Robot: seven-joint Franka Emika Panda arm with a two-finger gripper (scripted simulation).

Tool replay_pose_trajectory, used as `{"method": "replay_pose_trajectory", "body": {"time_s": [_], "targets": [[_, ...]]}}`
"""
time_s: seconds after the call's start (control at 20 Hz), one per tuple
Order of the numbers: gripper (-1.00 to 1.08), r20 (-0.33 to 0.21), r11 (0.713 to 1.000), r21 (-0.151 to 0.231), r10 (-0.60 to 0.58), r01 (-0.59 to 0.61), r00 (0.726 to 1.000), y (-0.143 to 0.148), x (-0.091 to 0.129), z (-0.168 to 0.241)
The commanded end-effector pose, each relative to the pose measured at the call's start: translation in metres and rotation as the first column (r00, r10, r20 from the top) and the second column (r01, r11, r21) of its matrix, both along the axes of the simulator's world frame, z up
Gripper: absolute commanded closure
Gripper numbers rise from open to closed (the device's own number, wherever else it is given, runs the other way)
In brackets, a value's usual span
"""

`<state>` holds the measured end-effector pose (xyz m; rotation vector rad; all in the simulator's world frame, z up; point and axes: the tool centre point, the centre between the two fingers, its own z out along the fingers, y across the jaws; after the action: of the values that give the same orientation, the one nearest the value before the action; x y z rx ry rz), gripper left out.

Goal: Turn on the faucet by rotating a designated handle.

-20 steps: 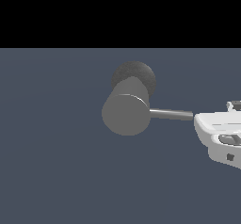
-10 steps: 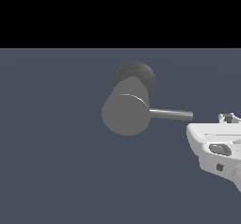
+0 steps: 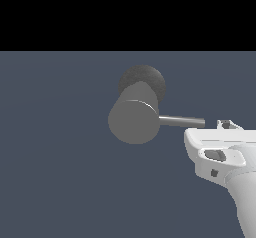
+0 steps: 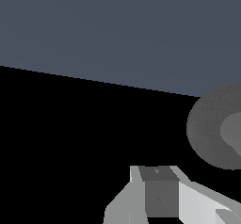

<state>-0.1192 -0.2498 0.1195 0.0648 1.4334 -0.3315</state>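
A flat slate-blue surface (image 3: 55, 172) filled the lower part of the exterior view, under a black band of background. Near the middle stood the faucet (image 3: 134, 121), a thick grey cylinder with its round flat face toward the camera and a darker round base (image 3: 148, 80) behind it. The handle (image 3: 181, 120), a thin straight rod, projected from the cylinder toward the exterior view's right, roughly level. The white gripper (image 3: 227, 125) lay at the exterior view's lower right, just beside and slightly below the free end of the handle; contact could not be confirmed. Only a small part of the jaws showed above the gripper body, so whether they were apart or together could not be told.

The wrist view showed what the exterior view did not: the dark base (image 4: 209, 126) seen as a ring at the edge of the picture, and one grey finger (image 4: 157, 192) in close-up. The handle was out of that view.

Compared with half a second earlier, the gripper had shifted slightly; the handle kept its angle.
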Motion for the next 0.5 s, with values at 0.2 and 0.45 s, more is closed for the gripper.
{"method": "replay_pose_trajectory", "body": {"time_s": [0.2, 0.45], "targets": [[1.08, -0.009, 0.999, 0.038, 0.034, -0.033, 0.999, 0.021, 0.003, -0.004], [1.08, -0.033, 0.996, 0.08, 0.046, -0.043, 0.998, 0.032, 0.001, -0.012]]}}
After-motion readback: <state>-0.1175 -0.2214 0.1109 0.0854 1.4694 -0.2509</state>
